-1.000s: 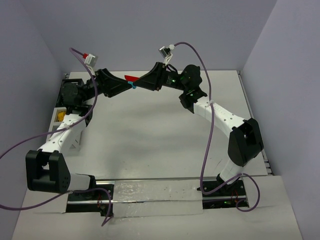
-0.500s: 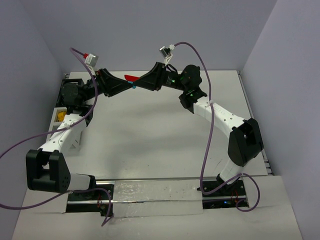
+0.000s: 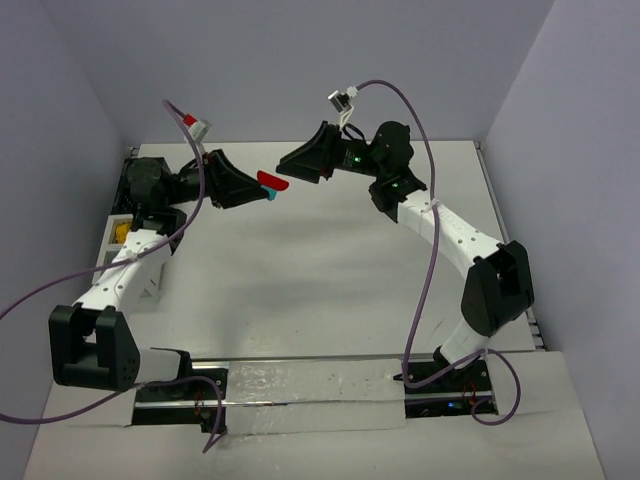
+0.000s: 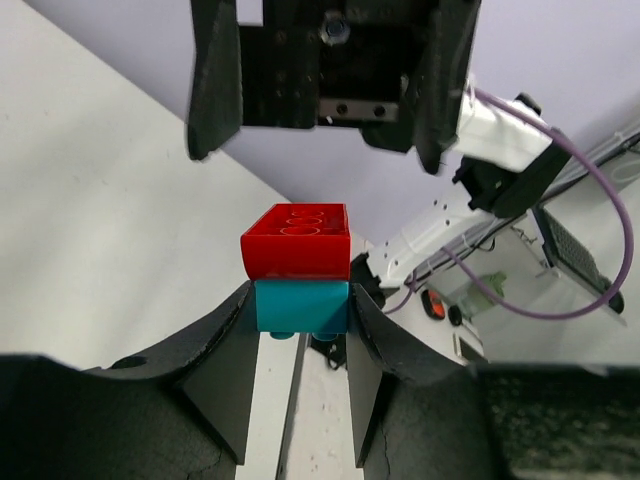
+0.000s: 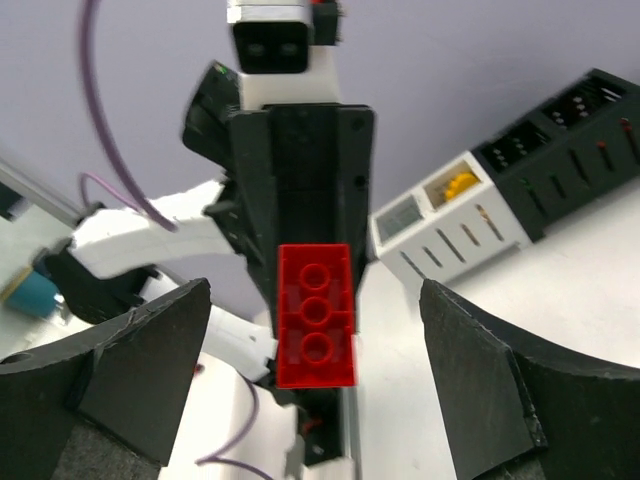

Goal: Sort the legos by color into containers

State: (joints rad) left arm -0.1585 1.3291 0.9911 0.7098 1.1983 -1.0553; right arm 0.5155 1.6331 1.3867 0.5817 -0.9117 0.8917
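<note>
A cyan lego brick (image 4: 300, 305) is clamped between the fingers of my left gripper (image 3: 258, 189), which is shut on it. A red lego brick (image 4: 297, 243) is stuck on top of the cyan one and juts past the fingertips. In the top view the pair (image 3: 269, 182) hangs above the table's far part, just left of centre. My right gripper (image 3: 287, 163) is open just right of the red brick and does not touch it. In the right wrist view the red brick (image 5: 316, 315) sits in the wide gap, with one finger (image 5: 135, 365) far to its left.
A white slatted container (image 5: 450, 235) holding a yellow piece (image 5: 458, 185) stands beside a black slatted container (image 5: 565, 130) at the table's left edge. From above the white container (image 3: 112, 240) is partly covered by the left arm. Purple cables loop over both arms.
My right gripper has opened, let go of the bricks and drawn back to the right. My left gripper closed on the cyan brick and pulled the joined pair slightly down.
</note>
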